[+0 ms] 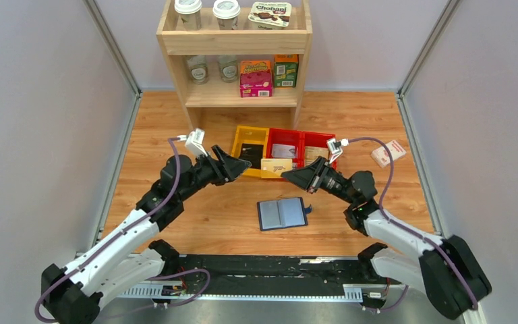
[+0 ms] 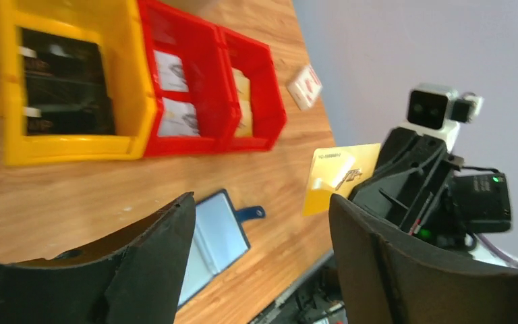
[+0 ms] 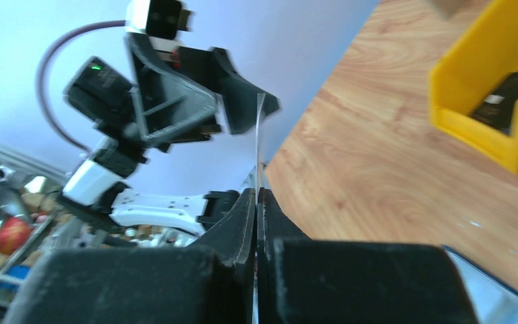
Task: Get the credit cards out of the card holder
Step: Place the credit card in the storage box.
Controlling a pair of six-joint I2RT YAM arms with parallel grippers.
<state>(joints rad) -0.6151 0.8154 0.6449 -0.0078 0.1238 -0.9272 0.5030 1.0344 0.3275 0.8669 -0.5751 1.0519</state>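
The navy card holder (image 1: 282, 213) lies open on the table, pale sleeves up, snap tab to the right; it also shows in the left wrist view (image 2: 219, 236). My right gripper (image 1: 285, 174) is shut on a gold credit card (image 1: 276, 167), held upright above the table in front of the bins. That card shows in the left wrist view (image 2: 340, 177) and edge-on in the right wrist view (image 3: 259, 135). My left gripper (image 1: 246, 165) is open and empty, its tips facing the card from the left. Black cards (image 2: 64, 88) lie in the yellow bin (image 1: 251, 130).
Two red bins (image 1: 302, 135) holding cards stand right of the yellow bin. A wooden shelf (image 1: 236, 42) with cups and boxes stands at the back. A white-and-red box (image 1: 388, 153) lies at the right. Grey walls enclose the table.
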